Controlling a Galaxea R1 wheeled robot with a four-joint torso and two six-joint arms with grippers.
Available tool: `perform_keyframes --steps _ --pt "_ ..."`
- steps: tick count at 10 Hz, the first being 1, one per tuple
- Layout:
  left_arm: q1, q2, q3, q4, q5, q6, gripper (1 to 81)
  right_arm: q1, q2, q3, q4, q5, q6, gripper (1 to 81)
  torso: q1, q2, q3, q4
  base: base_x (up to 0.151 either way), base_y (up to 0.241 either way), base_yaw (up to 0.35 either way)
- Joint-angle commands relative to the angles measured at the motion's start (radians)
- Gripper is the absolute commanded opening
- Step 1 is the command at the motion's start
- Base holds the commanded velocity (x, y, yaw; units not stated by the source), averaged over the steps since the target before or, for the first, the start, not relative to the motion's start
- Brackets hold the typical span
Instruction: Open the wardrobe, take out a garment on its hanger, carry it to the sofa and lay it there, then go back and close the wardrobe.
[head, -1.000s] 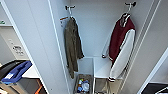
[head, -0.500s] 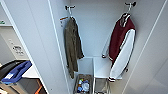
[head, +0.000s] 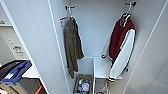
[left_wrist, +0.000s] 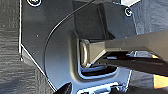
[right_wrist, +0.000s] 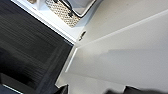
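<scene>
Nothing among the items has shifted since the earlier frames — and the camera has stayed in place, so the interior sits just as large in the head view.

Status of the wardrobe (head: 35, 45): both doors stand open, with the left door panel taking up much of the left side of the head view and the right door (head: 155, 62) angled along the right edge. In the right wrist view, a white door panel (right_wrist: 125, 55) meets the dark floor (right_wrist: 27, 47).

Contents:
- Maroon jacket (head: 121, 47) with white sleeves — hangs at the right of the interior on a white hanger (head: 129, 8), whose hook sits on a dark wall hook near the top.
- Olive-green jacket (head: 73, 46) hangs at the left on its own hook, well apart from the maroon one.
- A basket (head: 83, 85) with small colourful items stands on the wardrobe floor below the green jacket, beside a wire rack (head: 101, 86).

Outside the wardrobe, at the lower left, a blue object (head: 16, 72) rests on a shelf.

Gripper state: both grippers are open and hold nothing.
</scene>
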Motion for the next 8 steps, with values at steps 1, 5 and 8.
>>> perform_keyframes --steps 1,5,8 --pt "-0.023 -0.003 0.003 0.014 0.049 0.008 81.1 0.064 -0.04 0.016 0.136 0.142 -0.007 81.1 0.0 0.0 0.0 0.0 0.0 0.0 0.0" --pt "-0.026 0.0 0.003 0.014 0.051 0.008 81.1 -0.036 -0.115 0.067 0.297 0.339 -0.007 81.1 0.0 0.0 0.0 0.0 0.0 0.0 0.0" --pt "-0.028 0.0 0.003 0.023 0.051 0.008 81.1 -0.127 -0.195 0.133 0.434 0.422 -0.007 81.1 0.0 0.0 0.0 0.0 0.0 0.0 0.0"
